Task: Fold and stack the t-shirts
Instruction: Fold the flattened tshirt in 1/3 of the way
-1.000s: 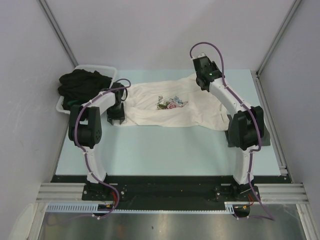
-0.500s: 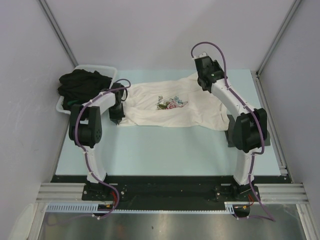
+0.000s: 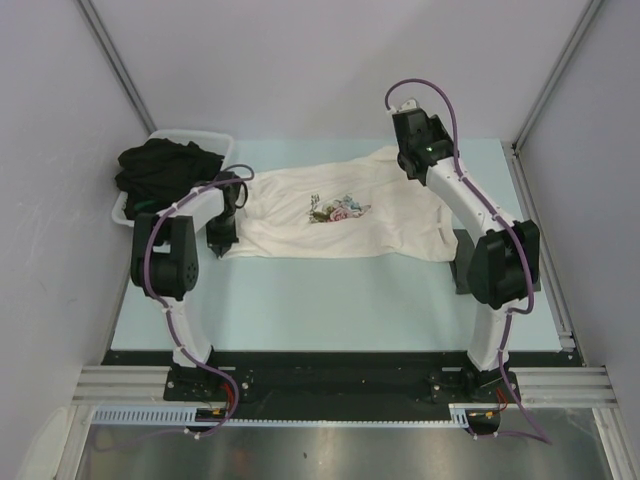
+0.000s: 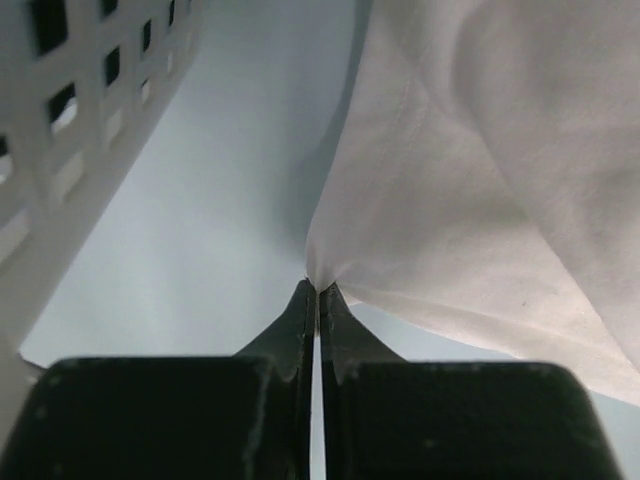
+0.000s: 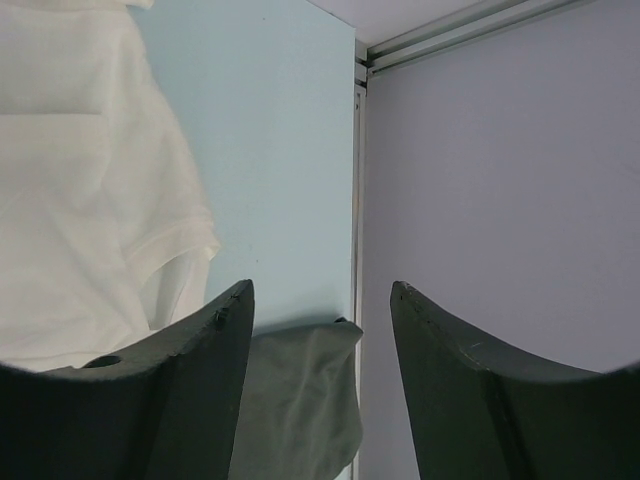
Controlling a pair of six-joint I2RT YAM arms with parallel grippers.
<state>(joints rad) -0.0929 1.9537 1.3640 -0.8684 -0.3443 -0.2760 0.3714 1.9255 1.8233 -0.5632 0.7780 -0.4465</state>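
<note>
"The cream t-shirt (image 3: 340,215) had slid a little leftward, mid-frame on the table (image 3: 330,300)."
"Yes. The left jaws were pinched tight on its lower-left corner; the right jaws, upper right, gaped wide, holding nothing."

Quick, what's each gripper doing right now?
Left gripper: closed, pinching an edge of the white t-shirt.
Right gripper: open, holding nothing.

A white latticed tub (image 4: 45,240) sits at the pale blue table's (image 3: 330,295) far-left corner, seemingly overhanging.
</note>
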